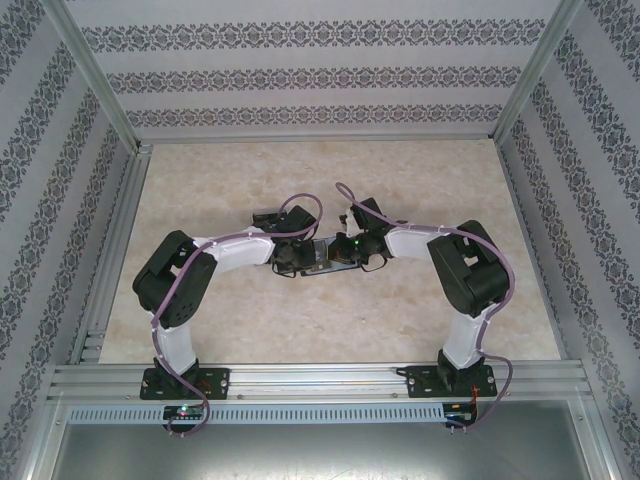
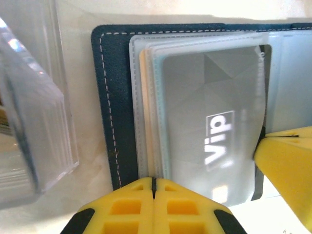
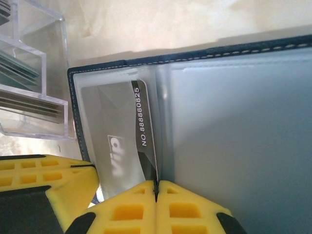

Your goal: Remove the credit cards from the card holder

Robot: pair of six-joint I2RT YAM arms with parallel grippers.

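The card holder (image 2: 109,97) lies open on the table, dark navy with white stitching and clear inner sleeves (image 3: 234,136). A grey credit card (image 2: 209,112) marked "Vip" sits in the top sleeve. Its numbered end (image 3: 141,117) sticks out of the sleeve towards the fold. My right gripper (image 3: 157,184) is shut, and that card's edge runs into its seam. My left gripper (image 2: 153,181) is shut with its tips on the edge of the stacked sleeves. From above, both grippers meet over the holder (image 1: 325,252) at mid-table.
A clear acrylic tiered stand (image 3: 34,87) stands right beside the holder's outer edge, with greenish and tan cards lying in its steps. The same stand (image 2: 34,122) is close to my left fingers. Metal-framed patterned walls enclose the table (image 1: 200,330).
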